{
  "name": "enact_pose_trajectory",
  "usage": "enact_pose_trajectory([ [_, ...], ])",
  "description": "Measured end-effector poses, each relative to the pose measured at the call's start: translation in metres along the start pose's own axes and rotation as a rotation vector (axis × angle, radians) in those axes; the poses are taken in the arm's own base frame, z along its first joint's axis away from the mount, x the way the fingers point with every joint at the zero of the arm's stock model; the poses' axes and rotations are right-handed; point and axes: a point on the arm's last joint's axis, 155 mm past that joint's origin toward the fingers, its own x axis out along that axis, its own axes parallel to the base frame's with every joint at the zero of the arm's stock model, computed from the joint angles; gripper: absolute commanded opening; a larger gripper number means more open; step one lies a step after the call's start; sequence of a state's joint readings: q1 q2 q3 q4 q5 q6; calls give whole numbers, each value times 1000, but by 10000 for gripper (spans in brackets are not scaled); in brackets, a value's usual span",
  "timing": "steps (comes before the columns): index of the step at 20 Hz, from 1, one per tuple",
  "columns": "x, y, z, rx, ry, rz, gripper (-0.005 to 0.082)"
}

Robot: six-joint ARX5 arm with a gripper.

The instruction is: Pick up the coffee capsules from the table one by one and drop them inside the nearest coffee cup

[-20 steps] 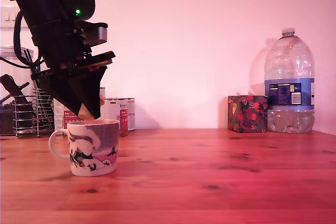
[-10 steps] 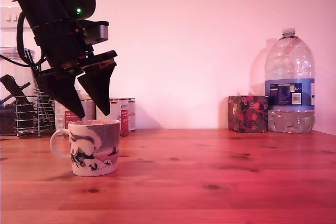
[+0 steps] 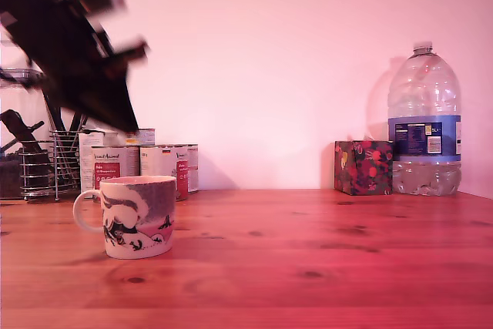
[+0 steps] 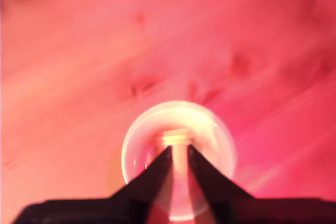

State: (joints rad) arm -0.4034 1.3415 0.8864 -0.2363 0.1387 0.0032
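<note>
Taking the squat white ceramic mug with the dark cartoon drawing (image 3: 135,216) as the landmark: above it and toward the exterior view's left hangs the black claw (image 3: 115,113), motion-blurred. In the wrist view the claw (image 4: 179,153) shows its two dark fingers with a narrow gap between them and nothing visible in that gap, so it looks slightly parted and empty, though the blur leaves some doubt. Through the gap sits the mug's round white mouth (image 4: 178,150); a pale, bright patch inside may be a capsule, but it is too blurred to tell. No tan-pink coffee capsules can be made out anywhere on the counter.

Such capsules would likely be light, small and rigid-walled, smooth enough to squirt out of a hard pinch; a gentle grip across the widest part of the body seems safest. The mug itself is heavy and brittle, and best left unbumped.

The reddish-brown wooden counter (image 3: 323,260) is flat, grained and knotted. Behind the mug stand red-labelled tin cans (image 3: 166,166) and a wire rack of dark utensils (image 3: 35,159). Far toward the exterior view's right are a small floral-patterned box (image 3: 363,167) and a large clear plastic water bottle with a blue label (image 3: 424,125), against a plain pale wall.
</note>
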Motion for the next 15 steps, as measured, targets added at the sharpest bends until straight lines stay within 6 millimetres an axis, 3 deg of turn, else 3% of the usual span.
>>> enact_pose_trajectory([
  [6,-47,4,-16,-35,-144,54,-20],
  [11,-95,-1,4,-23,-283,60,-20],
  [15,-105,-2,7,-20,-310,59,-20],
])
